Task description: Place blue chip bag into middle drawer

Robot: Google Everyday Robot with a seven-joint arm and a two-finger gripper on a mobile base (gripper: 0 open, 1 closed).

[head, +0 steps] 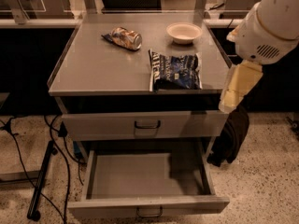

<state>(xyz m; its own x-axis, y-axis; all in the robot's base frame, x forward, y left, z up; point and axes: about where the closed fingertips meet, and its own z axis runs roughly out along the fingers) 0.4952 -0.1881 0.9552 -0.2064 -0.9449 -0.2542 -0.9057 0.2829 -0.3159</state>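
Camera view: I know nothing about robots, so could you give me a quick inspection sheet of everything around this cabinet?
Surface: grey cabinet top, flat, with a low rim.
Job's things: blue chip bag lies flat near the top's front right edge; middle drawer is pulled open below, bag not in it.
Clutter: gold-and-silver snack packet at back left; white bowl at back right; upper drawer closed.
Grippers: hand hangs off the cabinet's front right corner, apart from the bag.
Cables: dark cables trail on the floor at left.
Surroundings: speckled floor; dark bundle beside the cabinet's right side.
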